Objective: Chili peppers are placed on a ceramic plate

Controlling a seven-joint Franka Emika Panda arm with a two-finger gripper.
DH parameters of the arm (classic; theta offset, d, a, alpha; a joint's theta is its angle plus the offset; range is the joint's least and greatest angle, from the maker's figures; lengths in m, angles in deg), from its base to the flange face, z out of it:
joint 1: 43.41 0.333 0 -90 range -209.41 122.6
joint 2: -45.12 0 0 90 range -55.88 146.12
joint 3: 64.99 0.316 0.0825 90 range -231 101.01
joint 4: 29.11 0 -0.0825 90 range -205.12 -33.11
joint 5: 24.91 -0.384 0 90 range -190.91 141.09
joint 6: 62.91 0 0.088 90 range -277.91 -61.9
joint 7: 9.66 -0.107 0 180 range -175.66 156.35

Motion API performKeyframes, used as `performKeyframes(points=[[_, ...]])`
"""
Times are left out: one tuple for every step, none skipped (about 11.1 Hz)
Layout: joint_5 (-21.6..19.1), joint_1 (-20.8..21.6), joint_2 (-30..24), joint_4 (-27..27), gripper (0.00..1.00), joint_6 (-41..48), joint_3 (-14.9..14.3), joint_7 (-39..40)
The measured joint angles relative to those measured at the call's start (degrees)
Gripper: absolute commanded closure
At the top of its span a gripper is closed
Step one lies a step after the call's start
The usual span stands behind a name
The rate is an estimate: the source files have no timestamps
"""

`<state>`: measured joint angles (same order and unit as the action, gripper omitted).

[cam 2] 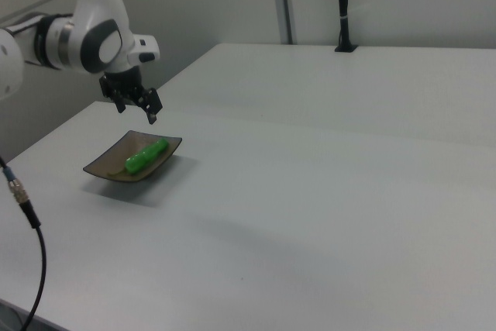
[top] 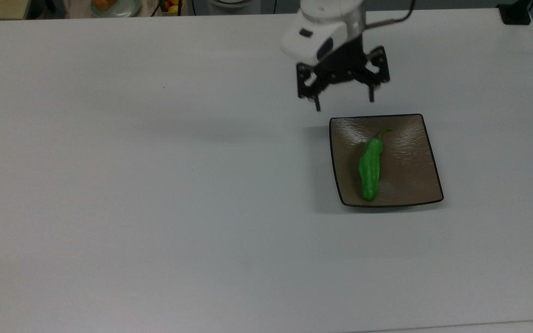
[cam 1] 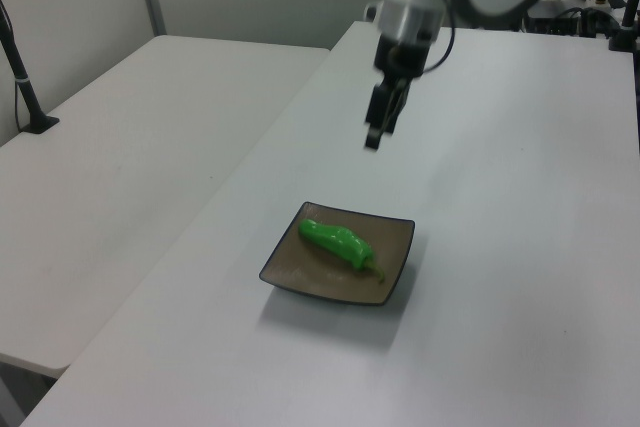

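Note:
The bright green chili pepper [top: 370,169] lies flat on the square brown ceramic plate [top: 405,162], its stem pointing to the top view's top. In the left view the pepper [cam 1: 338,242] rests across the plate [cam 1: 392,245]; in the right view the pepper [cam 2: 146,155] lies on the plate [cam 2: 105,167] too. My gripper [top: 344,104] hangs open and empty in the air, above and beyond the plate's far edge, apart from the pepper. It also appears raised in the left view [cam 1: 372,140] and the right view [cam 2: 137,114].
The plate stands on a wide white table [top: 155,185]. A second white table [cam 1: 130,127] lies to the left view's left, with a black post [cam 1: 25,87] on it. A black cable [cam 2: 23,215] hangs at the right view's lower left.

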<state>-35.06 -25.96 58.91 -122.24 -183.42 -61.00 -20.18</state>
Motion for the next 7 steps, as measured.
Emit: performKeyframes(points=[[1.86,-0.88,-2.52,-0.01,0.0,3.98,-0.22,-0.1],[2.65,-1.39,-4.88,-0.02,0.0,7.98,-1.02,-0.15],[2.92,-1.58,-7.0,-0.03,0.0,11.73,-2.25,-0.15],[3.12,-1.65,-8.96,-0.04,0.0,15.68,-3.75,-0.15],[3.23,-1.67,-10.5,-0.07,0.0,19.18,-5.12,-0.15],[3.29,-1.7,-11.83,-0.09,0.0,22.76,-6.54,-0.14],[3.36,-1.77,-12.79,-0.14,0.0,24.77,-7.68,-0.14]])
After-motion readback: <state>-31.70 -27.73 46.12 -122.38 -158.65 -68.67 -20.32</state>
